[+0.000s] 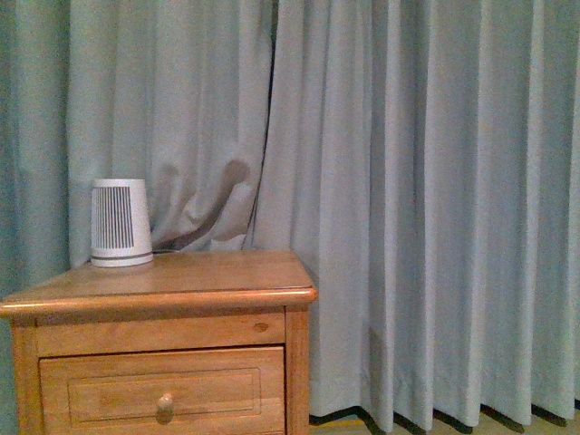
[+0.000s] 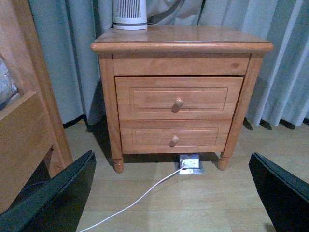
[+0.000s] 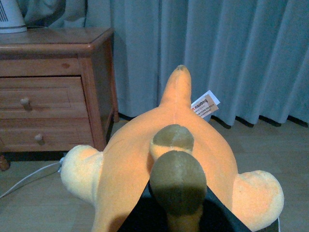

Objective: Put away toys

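Observation:
The plush animal [image 3: 135, 159] fills the right wrist view: an orange body with pale rounded limbs, brown-tipped tufts and a white tag. My right gripper [image 3: 176, 220] is shut on it, its dark fingers mostly hidden under the plush. In the left wrist view my left gripper [image 2: 176, 193] is open, its black fingers [image 2: 58, 198] far apart above the wooden floor with nothing between them. Neither gripper nor the plush appears in the front view.
A wooden nightstand [image 1: 163, 290] with two drawers [image 2: 178, 99] stands against grey curtains [image 1: 408, 181], a white ribbed device [image 1: 120, 222] on top. A white cable [image 2: 140, 198] runs over the floor to a socket [image 2: 189, 163] under it. A wooden bed frame [image 2: 29, 125] is beside it.

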You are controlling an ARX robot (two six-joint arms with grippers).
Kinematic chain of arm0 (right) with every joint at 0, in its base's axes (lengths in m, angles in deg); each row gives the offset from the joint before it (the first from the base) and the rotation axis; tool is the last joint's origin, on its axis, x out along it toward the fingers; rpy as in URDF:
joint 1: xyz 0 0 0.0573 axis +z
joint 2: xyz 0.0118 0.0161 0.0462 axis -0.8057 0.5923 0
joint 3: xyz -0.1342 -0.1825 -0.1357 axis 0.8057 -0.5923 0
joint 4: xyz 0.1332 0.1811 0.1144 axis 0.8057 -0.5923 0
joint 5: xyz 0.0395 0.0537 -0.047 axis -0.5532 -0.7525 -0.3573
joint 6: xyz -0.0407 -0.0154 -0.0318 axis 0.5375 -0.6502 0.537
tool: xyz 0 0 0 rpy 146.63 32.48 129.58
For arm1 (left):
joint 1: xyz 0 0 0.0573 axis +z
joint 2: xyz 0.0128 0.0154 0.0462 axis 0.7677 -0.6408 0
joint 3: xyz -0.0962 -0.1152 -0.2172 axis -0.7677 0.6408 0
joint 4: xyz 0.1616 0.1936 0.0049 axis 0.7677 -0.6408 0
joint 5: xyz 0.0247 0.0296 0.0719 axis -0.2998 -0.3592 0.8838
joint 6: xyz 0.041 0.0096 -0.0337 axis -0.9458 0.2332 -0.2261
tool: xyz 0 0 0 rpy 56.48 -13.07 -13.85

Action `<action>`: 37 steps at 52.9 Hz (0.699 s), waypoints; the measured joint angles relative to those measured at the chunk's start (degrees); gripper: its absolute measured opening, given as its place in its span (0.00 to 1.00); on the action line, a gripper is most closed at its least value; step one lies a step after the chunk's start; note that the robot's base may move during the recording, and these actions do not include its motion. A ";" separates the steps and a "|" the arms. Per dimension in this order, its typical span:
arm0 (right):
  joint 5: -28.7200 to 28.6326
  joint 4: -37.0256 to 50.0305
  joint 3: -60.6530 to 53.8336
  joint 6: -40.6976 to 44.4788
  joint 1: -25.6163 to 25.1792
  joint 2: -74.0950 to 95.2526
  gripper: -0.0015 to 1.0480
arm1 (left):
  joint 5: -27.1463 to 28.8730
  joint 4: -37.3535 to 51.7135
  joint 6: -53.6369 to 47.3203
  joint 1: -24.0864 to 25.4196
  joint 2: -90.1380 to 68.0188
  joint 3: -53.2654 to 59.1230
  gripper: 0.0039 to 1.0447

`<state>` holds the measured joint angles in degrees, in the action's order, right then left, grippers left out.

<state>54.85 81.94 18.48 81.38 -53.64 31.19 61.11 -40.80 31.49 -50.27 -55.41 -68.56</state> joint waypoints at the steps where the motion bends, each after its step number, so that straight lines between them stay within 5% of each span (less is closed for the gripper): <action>1: 0.00 0.00 0.00 -0.02 0.00 0.00 0.06 | 0.00 0.00 0.00 0.00 0.00 0.00 0.94; 37: -0.26 0.00 0.00 -0.02 0.00 0.00 0.06 | 0.04 0.00 0.00 0.02 -0.04 0.00 0.94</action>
<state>54.59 81.94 18.48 81.36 -53.64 31.19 61.16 -40.80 31.49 -50.24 -55.45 -68.56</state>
